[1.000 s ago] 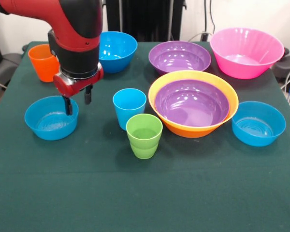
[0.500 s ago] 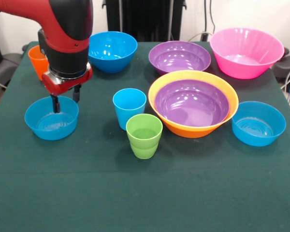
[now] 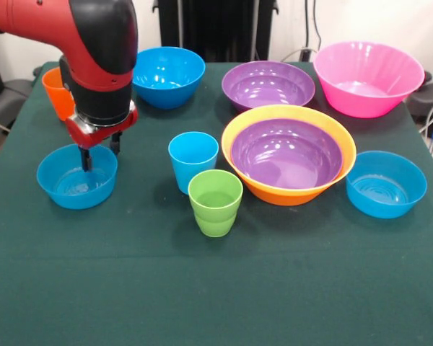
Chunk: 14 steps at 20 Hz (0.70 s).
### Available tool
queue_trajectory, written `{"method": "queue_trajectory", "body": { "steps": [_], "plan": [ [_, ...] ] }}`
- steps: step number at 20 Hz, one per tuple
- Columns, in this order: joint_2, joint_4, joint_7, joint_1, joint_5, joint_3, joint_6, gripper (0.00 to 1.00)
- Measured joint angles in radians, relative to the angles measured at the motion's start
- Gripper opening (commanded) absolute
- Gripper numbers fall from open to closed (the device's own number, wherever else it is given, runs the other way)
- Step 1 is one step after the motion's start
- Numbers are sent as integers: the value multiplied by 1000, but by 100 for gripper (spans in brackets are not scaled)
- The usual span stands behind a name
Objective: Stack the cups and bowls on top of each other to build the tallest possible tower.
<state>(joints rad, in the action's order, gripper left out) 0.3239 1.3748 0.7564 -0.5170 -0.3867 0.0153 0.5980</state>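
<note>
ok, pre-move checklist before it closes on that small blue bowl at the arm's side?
1. Gripper open: ok, the two fingers stand apart.
2. Fingers straddle the small blue bowl far rim: looks ok, one finger dips inside the bowl, the other sits behind the rim; contact cannot tell.
3. Bowl empty: ok, nothing in it.
4. Orange cup clear of the arm: cannot tell, the arm hides most of it.
5. Light blue cup and green cup clear of the lift path: ok, both upright and apart from the bowl.
6. Landing base ready: ok, purple bowl already nests in the orange-yellow bowl.
</note>
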Motion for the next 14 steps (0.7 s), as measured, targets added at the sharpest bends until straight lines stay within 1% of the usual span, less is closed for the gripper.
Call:
{"method": "queue_trajectory", "body": {
  "steps": [2, 3, 14],
  "plan": [
    [-5, -1, 0, 0, 0, 0, 0, 100],
    [-4, -3, 0, 0, 1, 0, 0, 0],
    [11, -16, 0, 8, 9, 1, 0, 0]
  ]
}}
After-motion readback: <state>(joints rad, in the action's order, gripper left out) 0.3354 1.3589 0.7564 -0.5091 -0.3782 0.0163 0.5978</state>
